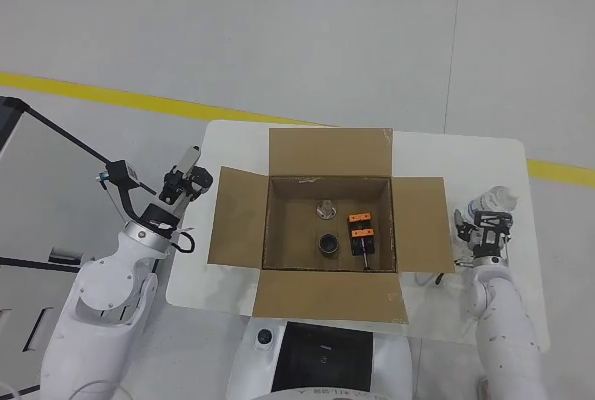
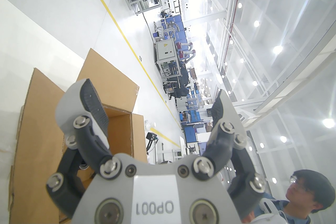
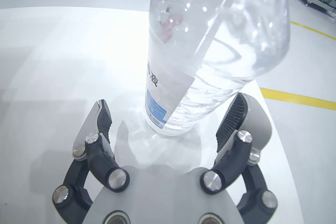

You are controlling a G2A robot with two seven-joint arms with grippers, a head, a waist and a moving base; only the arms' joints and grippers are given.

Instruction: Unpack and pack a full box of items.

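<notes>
The bottle [image 3: 215,33] with a blue and white label [image 3: 156,110] stands on the table [image 3: 52,51], right of the box [image 1: 327,160]. The right gripper [image 3: 170,101] is wide open around it. The left gripper [image 2: 152,89] is open and empty.

top view looks down on the box [image 1: 329,153], which the upturned left wrist view shares; the right hugs the table [image 3: 65,51].
</notes>
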